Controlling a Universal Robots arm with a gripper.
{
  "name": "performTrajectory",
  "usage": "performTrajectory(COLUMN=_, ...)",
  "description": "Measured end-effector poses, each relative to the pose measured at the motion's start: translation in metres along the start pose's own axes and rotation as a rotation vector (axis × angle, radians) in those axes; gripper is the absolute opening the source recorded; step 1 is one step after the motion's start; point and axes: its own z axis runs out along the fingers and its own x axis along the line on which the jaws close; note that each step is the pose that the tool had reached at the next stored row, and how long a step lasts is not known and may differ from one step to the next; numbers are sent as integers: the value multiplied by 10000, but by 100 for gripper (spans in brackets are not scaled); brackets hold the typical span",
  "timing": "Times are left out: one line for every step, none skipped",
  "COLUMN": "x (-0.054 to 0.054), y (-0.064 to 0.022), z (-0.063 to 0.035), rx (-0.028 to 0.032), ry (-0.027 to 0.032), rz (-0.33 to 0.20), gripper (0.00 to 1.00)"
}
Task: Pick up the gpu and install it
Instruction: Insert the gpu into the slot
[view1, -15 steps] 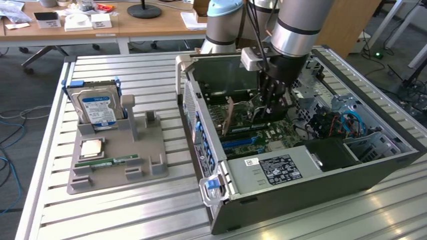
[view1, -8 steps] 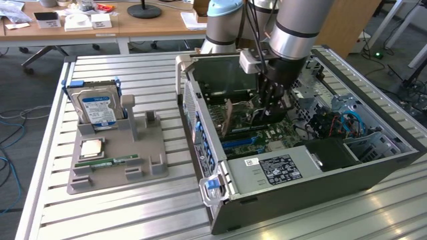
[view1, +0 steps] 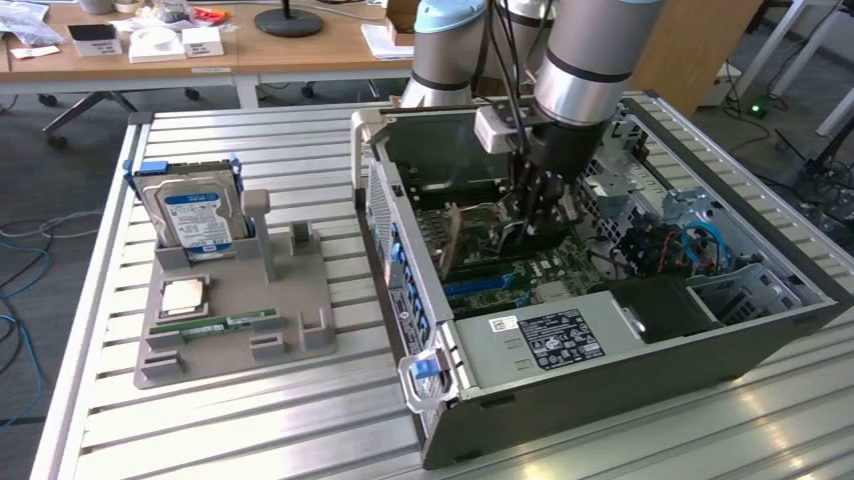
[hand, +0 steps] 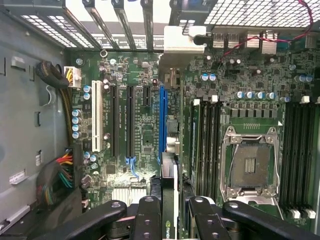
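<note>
Inside open tower case (view1: 601, 395), gripper (hand: 173, 202) fingers (hand: 149, 217) clamp gpu (hand: 170, 172) edge-on, by blue motherboard slot (hand: 162, 115); pale bracket (hand: 182, 40) toward rear grille. Whether seated, unclear. Card likely light, stiff, fragile: hold by board edges, not components.

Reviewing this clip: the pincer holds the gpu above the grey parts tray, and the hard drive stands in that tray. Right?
No. The pincer holds the gpu inside the open computer case, above the motherboard, not above the grey parts tray, as the exterior view shows. The hard drive does stand in that tray.
</note>
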Motion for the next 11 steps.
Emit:
performTrajectory(x=1, y=5, z=7, rx=1, ry=-1, rz=-3, gripper=26)
performTrajectory(x=2, y=11, z=13, rx=0, ry=-2, rz=-7, gripper=26)
performTrajectory(x=2, y=15, z=18, rx=0, ry=-2, rz=-10, gripper=26)
performTrajectory(x=2, y=18, z=21, rx=0, ry=0, rz=-13, gripper=26)
performTrajectory(x=2, y=20, z=25, rx=0, ry=0, rz=-15, gripper=26)
performTrajectory(x=2, y=24, z=30, rx=0, ry=-2, rz=-17, gripper=26)
performTrajectory(x=2, y=28, z=35, rx=0, ry=-2, rz=-17, gripper=26)
performTrajectory(x=3, y=32, z=41, rx=1, ry=-2, rz=-18, gripper=26)
performTrajectory(x=3, y=36, z=47, rx=0, ry=-1, rz=-19, gripper=26)
performTrajectory(x=3, y=40, z=53, rx=0, ry=-2, rz=-18, gripper=26)
performTrajectory(x=3, y=43, z=59, rx=0, ry=-2, rz=-18, gripper=26)
